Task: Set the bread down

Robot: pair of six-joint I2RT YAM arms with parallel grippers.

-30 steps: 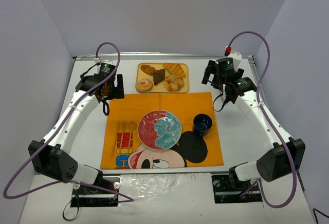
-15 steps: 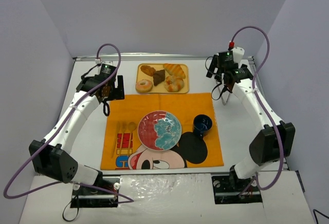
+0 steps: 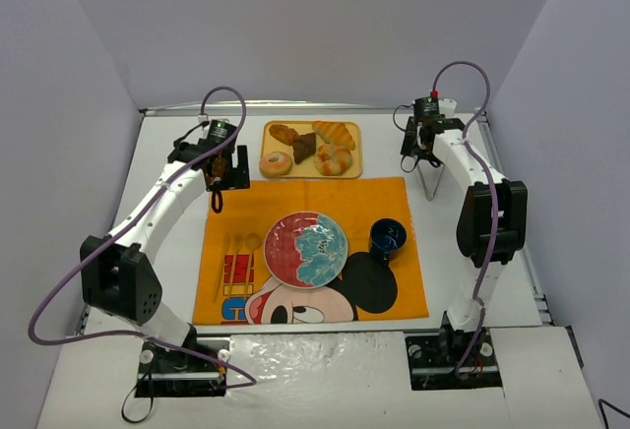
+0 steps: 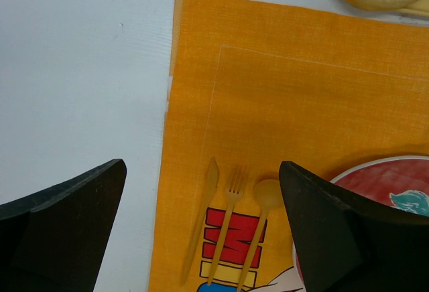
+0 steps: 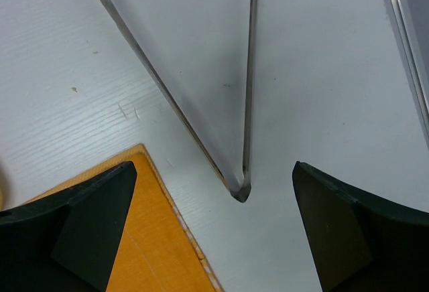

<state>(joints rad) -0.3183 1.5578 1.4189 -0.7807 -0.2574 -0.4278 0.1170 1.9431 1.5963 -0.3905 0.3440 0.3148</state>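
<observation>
Both sets of jaws are spread wide and empty: my left gripper [image 3: 219, 175] just left of the tray [image 3: 356, 153], my right gripper [image 3: 418, 146] right of it, above metal tongs [image 5: 201, 51]. The bread [image 3: 335, 160] lies in the tray's near-right corner. I'd centre the tongs before squeezing.

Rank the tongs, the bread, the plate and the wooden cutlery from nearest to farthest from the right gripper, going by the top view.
1. Tongs: right beside the right gripper, just off the placemat's right edge.
2. Bread: on the tray, to the gripper's left.
3. Plate: middle of the placemat.
4. Wooden cutlery: left side of the placemat.
</observation>
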